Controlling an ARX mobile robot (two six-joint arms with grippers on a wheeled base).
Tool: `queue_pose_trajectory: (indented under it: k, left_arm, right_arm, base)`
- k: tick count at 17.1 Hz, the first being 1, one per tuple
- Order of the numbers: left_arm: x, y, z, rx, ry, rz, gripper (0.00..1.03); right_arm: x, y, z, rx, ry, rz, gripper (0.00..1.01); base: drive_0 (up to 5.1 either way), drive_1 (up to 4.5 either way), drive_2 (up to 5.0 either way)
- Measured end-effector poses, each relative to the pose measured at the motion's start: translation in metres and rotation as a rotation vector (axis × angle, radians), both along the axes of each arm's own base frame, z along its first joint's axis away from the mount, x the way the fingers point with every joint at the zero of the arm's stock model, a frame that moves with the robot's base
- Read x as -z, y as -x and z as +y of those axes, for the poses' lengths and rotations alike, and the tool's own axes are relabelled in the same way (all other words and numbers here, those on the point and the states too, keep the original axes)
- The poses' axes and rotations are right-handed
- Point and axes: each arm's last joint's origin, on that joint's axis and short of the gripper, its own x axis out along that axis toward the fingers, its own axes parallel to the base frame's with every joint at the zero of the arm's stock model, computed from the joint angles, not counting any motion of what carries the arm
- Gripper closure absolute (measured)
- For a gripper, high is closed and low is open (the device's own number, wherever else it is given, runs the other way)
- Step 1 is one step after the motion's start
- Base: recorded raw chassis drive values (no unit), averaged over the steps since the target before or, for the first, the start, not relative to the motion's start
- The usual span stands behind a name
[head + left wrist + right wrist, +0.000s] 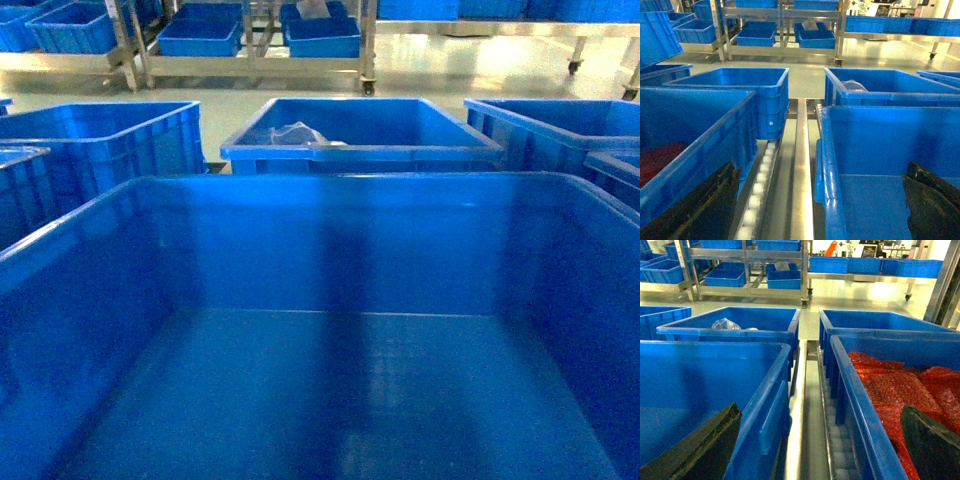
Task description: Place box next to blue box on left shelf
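Your open-topped blue plastic box (pixel 320 185) sat nearest you on the white roller conveyor (pixel 760 180), well apart from the metal left shelf (pixel 60 60) and the small blue box (pixel 70 25) on it.

Your left hand (pixel 810 210) straddled its left rim and your right hand (pixel 815 450) its right rim. On both, the fingers were spread wide and gripped nothing.

- **Wrong wall:** The right hand's outer finger hung over the neighbouring blue bin (pixel 860 390) of red bags (pixel 900 390), so closing could have pinched two walls together.
- **Left neighbour:** The left hand risked the same with the blue bin (pixel 700 140) on that side.
- **Slip or tilt:** The glossy walls could have slipped, and uneven grips would have tilted the box.
- **Wrong target:** Many boxes looked alike, so you could have aimed beside the wrong one.

Counted from near to far:

- One box sat between your hands.
- Two bins flanked it.
- Three blue bins stood in the row beyond: left (pixel 100 108), middle (pixel 360 150) and right (pixel 540 115). The middle one held one clear bag (pixel 290 132).
- At least four boxes sat on the far racks, with more cut off by the frame.
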Motion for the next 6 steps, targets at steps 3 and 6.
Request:
queue_pose_trajectory:
  k: [3, 6]
  left_arm:
    - [0.0000, 0.0000, 0.0000, 0.000, 0.000, 0.000, 0.05]
    - [0.0000, 0.0000, 0.0000, 0.000, 0.000, 0.000, 0.05]
  right_arm:
    - [0.0000, 0.0000, 0.0000, 0.000, 0.000, 0.000, 0.03]
    - [0.0000, 0.0000, 0.0000, 0.000, 0.000, 0.000, 0.03]
  base:
    - [0.0, 0.00, 0.0]
    - [0.0, 0.00, 0.0]
